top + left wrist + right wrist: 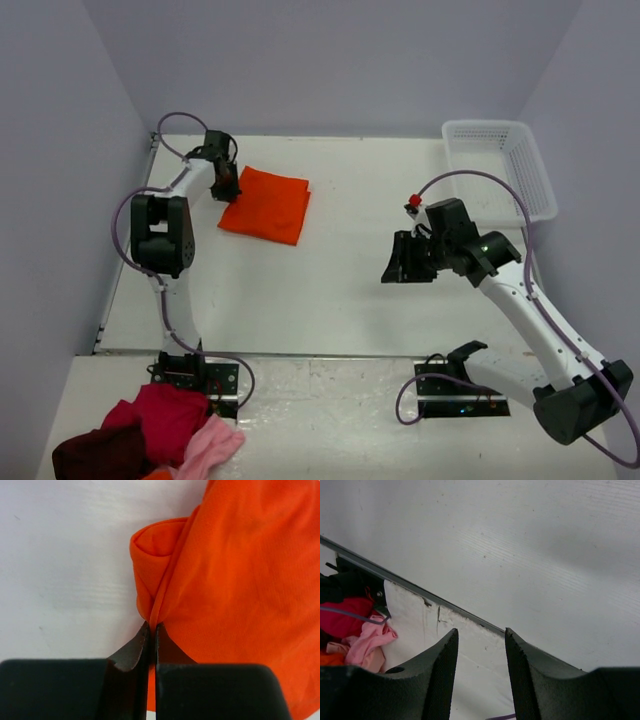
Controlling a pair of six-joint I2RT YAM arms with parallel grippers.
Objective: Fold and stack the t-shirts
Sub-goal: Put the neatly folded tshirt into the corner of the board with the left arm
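Orange t-shirt (266,204), one only, lies folded into a near-square packet by the far left corner of the table (350,300). It is skewed a little against the table's edges. No clear long axis: the sides look about equal.

Left pincer (226,190) is at the packet's left edge, jaws closed on the cloth. From the wrist, the fingertips (145,636) pinch a thin seam of orange, and a rolled lip of fabric bulges just ahead of them. Nearly all the shirt lies to the right of this grip, toward the middle of the table. My guess is that any drag or fold from here carries the cloth that way.

Right pincer (400,262) hangs over the middle of the table, well apart from the shirt, jaws partly open and holding nothing. Its own camera shows the table's edge and the near ledge between the fingers. The left arm is plainly the nearer one.

Further out:
- One white basket (538,178) sits at the far right corner. I see nothing in it.
- One heap of clothes (160,430) lies on the near ledge by the left arm's base. Red, dark maroon and pink pieces show, plus a sliver of orange. I cannot count the garments.

Folded shirts on the table: one. No stack yet.
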